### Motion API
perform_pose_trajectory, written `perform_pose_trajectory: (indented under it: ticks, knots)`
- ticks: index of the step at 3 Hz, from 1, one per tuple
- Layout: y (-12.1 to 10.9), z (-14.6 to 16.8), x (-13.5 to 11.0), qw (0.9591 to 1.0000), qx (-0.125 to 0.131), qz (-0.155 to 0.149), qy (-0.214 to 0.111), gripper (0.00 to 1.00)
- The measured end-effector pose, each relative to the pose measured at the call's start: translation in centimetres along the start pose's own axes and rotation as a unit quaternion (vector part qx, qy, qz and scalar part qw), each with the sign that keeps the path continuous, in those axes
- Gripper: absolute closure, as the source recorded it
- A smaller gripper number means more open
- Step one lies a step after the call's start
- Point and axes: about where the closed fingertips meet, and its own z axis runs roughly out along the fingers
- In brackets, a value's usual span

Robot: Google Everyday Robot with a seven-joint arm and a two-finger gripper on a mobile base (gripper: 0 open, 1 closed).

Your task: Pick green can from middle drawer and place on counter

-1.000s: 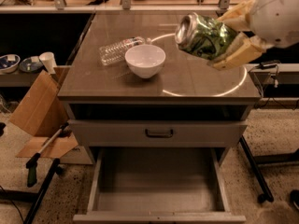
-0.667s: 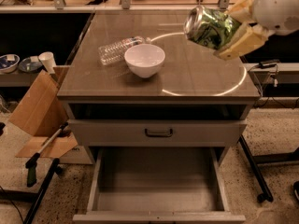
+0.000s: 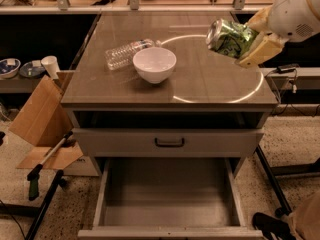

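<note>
My hand (image 3: 244, 39) pinches the green can (image 3: 227, 36) above the counter (image 3: 200, 86); the white bowl (image 3: 154, 64) stands to its left, the drawer (image 3: 167, 196) open below.

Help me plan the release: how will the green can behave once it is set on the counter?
The gripper holds the green can tilted on its side above the right part of the counter. Laid down like that, it would probably roll, being round, on the glossy top. Its dented sides suggest thin, easily crushed metal, likely light.
</note>
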Motion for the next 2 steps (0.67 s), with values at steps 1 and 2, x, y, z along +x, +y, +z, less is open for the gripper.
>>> perform_pose_trajectory:
  ticks: [1,2]
  knots:
    - [1.0,3.2,2.0,0.9994,-0.004,0.024,0.026,1.00]
    - [1.1,5.1,3.1,0.9975,0.001,0.048,0.051,1.00]
